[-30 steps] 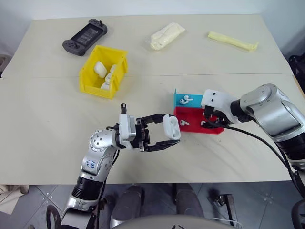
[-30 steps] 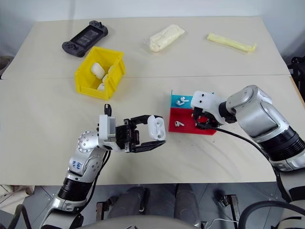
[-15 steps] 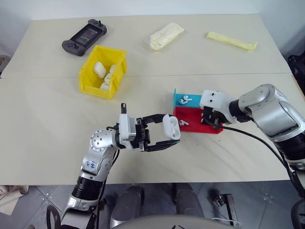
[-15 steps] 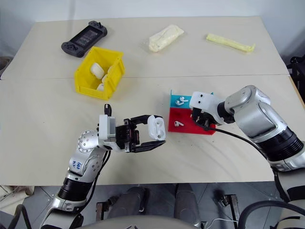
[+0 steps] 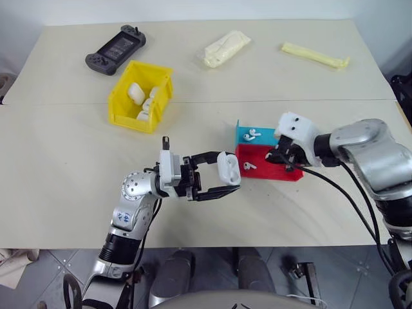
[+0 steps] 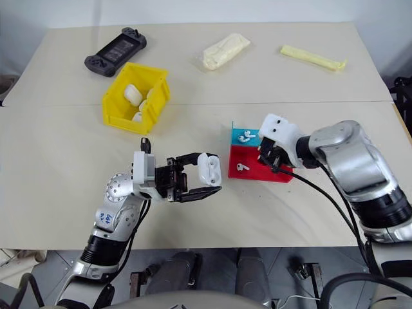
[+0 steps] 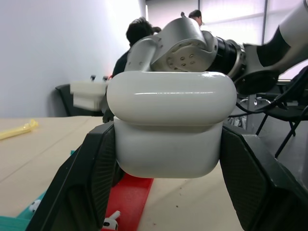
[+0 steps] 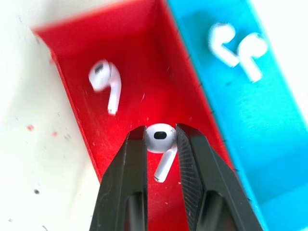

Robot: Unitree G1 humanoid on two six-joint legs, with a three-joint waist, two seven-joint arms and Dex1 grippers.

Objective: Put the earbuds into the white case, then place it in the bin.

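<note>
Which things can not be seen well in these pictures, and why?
- White case: left wrist view, the left gripper fingers cover its sides; the lid is open.
- Held earbud: right gripper fingers hide its sides.
- Cases in the yellow bin: partly behind its wall, count unclear.
- Blue compartment's earbuds: blurred.

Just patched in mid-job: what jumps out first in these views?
The left gripper holds a white case above the table's near middle, lid open. Beside it, the right gripper pinches an earbud over the red half of the red-and-blue tray. Farther back, the yellow bin already holds several white cases.
</note>
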